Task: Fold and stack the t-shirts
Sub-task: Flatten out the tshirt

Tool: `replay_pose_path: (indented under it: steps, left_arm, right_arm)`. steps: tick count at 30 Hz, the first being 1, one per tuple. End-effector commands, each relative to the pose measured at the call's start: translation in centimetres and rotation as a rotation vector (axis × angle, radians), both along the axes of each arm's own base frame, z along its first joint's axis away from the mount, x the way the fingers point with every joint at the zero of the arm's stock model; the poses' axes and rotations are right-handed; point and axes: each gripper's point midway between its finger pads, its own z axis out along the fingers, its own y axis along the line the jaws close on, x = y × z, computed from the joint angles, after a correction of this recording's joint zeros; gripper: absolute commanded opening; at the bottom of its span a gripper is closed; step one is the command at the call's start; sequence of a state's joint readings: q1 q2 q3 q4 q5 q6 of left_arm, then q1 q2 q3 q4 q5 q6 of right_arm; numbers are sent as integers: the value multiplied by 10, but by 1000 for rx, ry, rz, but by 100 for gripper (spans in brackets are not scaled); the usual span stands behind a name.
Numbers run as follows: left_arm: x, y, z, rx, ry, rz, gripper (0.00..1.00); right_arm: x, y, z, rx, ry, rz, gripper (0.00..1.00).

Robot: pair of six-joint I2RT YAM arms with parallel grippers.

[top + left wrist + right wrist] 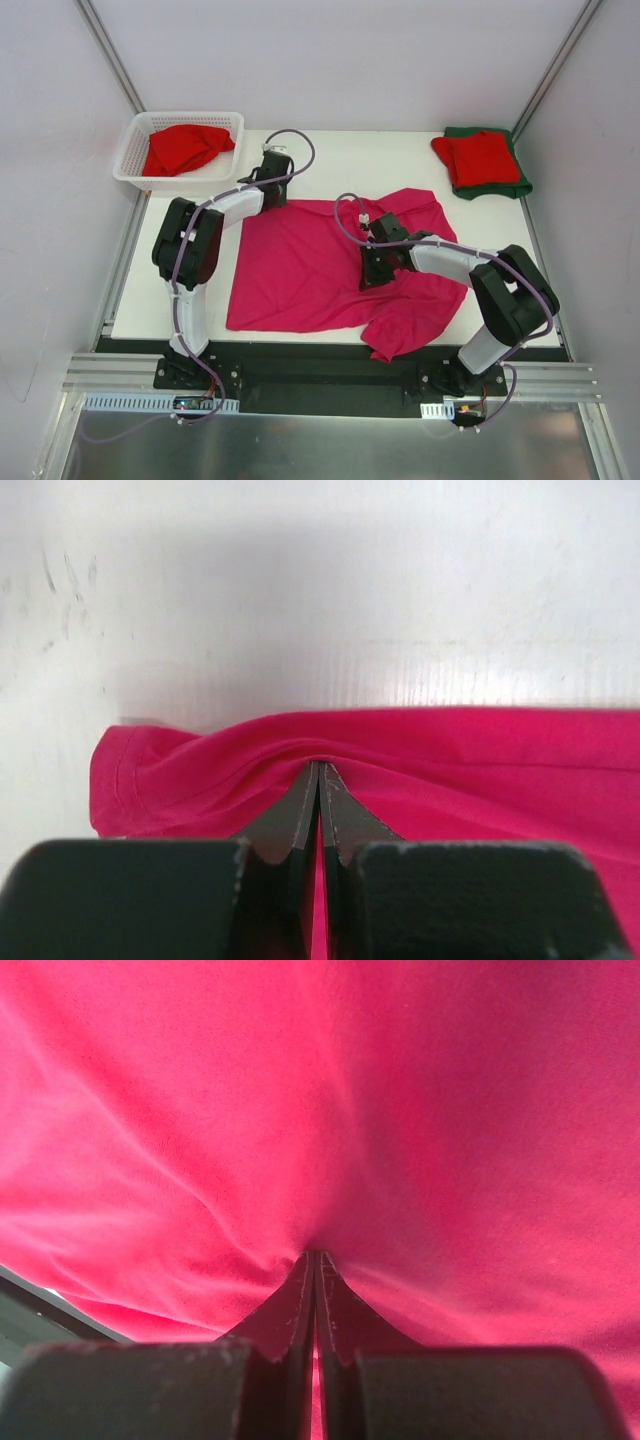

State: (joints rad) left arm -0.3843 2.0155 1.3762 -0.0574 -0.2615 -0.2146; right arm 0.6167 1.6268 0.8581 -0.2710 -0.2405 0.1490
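Right hand (316,1253) is shut tight on a pinch of the pink shirt (300,270), on its right side. One bit of that shirt hangs over the near edge of the bench (330,160). The rest lies spread out, with bumps in it.

Left hand (318,765) is a little farther back. It is shut tight too, and holds the far left edge of the same shirt, where the hem bunches up.

At the far left is a basket (135,135) with a loose red shirt (185,148) in it. At the far right a folded red shirt (478,158) lies on a green shirt (515,185).

I think the pink shirt is being spread flat now. Next, the left hand should pull its corner out to the left while the right hand stays still, then both should let go. If the right hand lets go too soon, the cloth may bunch up.
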Motion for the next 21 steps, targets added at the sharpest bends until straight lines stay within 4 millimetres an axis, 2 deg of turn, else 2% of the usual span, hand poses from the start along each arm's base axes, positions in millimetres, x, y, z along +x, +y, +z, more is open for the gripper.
replay_pose_path:
  steps: [1,10,11,13,14,16,17,18,19,20,21]
  left_arm:
    - [22,-2,18,3,-48,-24,0]
    - [43,4,33,13,-84,-25,0]
    - [44,3,45,3,-105,-26,0]
    - [38,2,49,-12,-106,-31,0]
    - [36,2,63,-28,-128,-30,0]
    - [27,2,69,-48,-127,-35,1]
    - [22,0,87,-84,-155,-27,1]
    - [11,1,82,-102,-135,-28,2]
    - [3,-6,86,-141,-128,-49,2]
    - [-5,-8,100,-185,-146,-47,3]
    - [-18,-7,90,-198,-113,-45,4]
  right_arm:
    - [-15,-9,-18,-58,49,3,1]
    - [-16,-10,-19,-62,50,5,1]
    - [-16,-10,-19,-62,50,5,1]
    - [-16,-8,-19,-59,50,6,1]
    - [-16,-8,-20,-60,50,8,1]
    - [-16,-6,-20,-56,54,11,1]
    - [-15,-5,-20,-56,54,10,1]
    - [-15,-4,-19,-54,53,10,1]
    - [-14,-3,-18,-53,51,10,1]
    - [-14,-2,-17,-51,48,10,1]
    - [-13,-1,-17,-50,44,9,1]
